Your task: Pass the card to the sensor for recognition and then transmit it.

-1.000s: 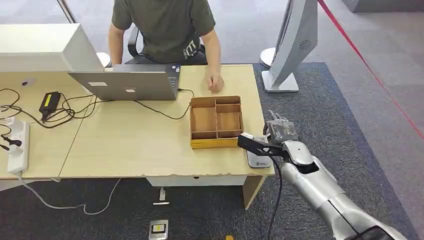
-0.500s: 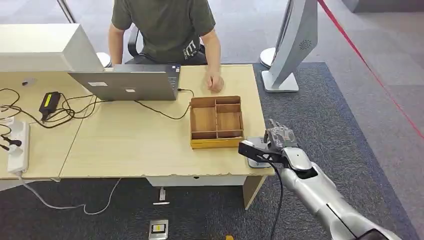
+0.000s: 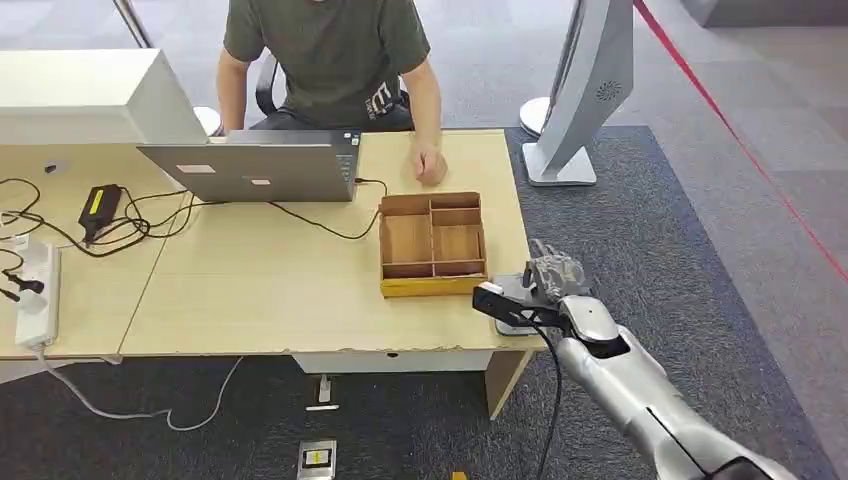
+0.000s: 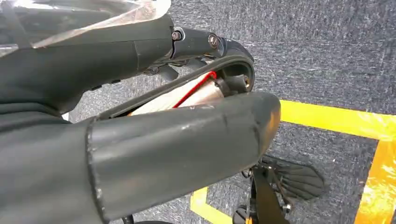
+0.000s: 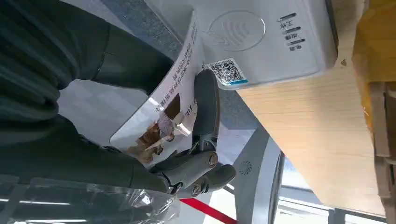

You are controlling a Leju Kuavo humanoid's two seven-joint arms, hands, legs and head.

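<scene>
Desk (image 3: 300, 290) edge: right hand (image 5: 140, 116) grips card (image 5: 161, 109) against white sensor (image 5: 252, 42) (left hand's state: cannot tell)

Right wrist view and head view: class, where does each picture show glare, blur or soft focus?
Right wrist view: the glossy printed card held by the right hand catches a white sheen, while the white card sensor stays sharp. Head view: even light, soft shadows, the pale wooden desk crisp.

On your desk (image 3: 280, 290) lie a laptop (image 3: 255, 168), wooden divided tray (image 3: 432, 244), card reader (image 3: 512, 300), power strip (image 3: 36, 295) and cables (image 3: 140, 225).
</scene>
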